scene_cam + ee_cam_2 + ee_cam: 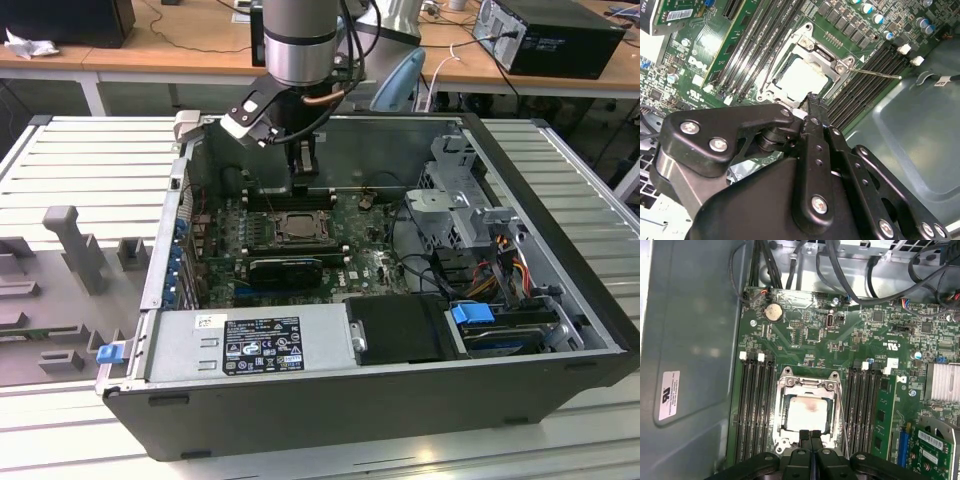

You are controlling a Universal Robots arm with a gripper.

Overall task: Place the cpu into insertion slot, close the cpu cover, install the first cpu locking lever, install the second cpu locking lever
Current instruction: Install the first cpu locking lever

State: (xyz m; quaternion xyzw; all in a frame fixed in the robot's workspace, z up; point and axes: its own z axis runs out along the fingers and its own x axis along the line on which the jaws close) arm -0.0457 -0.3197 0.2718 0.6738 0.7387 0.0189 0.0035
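The cpu (807,412) lies flat in the insertion slot (781,442), its pale silvery top showing through the window of the cpu cover (807,385). The cover lies down over it. A thin wire locking lever (842,415) runs along one side of the socket, and in the second wrist view this lever (875,74) sticks out over the memory slots, unlatched. My gripper (810,436) is shut with nothing between its fingers, its tips at the socket's near edge. In the exterior view the gripper (303,180) hangs just above the socket (297,226) inside the open computer case.
Black memory slots (756,410) flank the socket on both sides. A black graphics card (285,268), the power supply (250,345) and a drive cage (455,205) crowd the case. Cables (850,275) hang beyond the board. The grey case wall (690,340) stands close by.
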